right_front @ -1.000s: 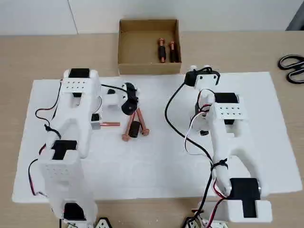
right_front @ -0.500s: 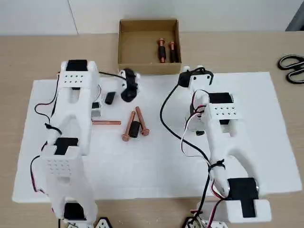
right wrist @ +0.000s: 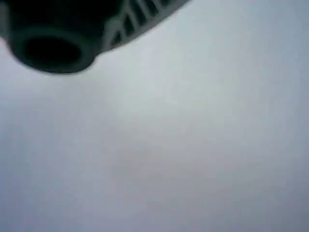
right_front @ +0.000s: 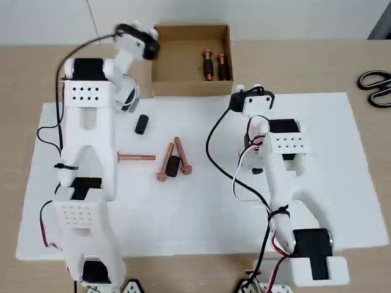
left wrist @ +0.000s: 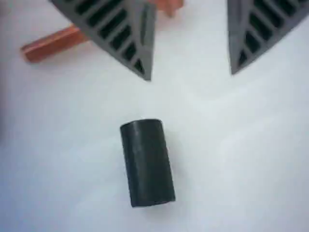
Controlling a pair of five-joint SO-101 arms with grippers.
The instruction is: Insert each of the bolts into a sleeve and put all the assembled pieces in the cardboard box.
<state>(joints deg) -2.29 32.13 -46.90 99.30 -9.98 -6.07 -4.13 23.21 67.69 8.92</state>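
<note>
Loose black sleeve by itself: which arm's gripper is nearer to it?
Left. The left gripper hangs just above the sleeve, jaws open; the right arm stands well away.

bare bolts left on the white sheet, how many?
3. Lone bolt lies beside the left arm; second bolt and third bolt form a V around a loose sleeve. Arms may hide more.

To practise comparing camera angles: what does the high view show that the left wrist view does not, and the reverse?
The high view adds the cardboard box with two assembled pieces in it, the scissors, and two more bolts beside a second sleeve. The left wrist view adds a close look at the left gripper, open, with ribbed fingers. Both share the loose black sleeve lying on the white sheet and a bare copper bolt near it.
</note>
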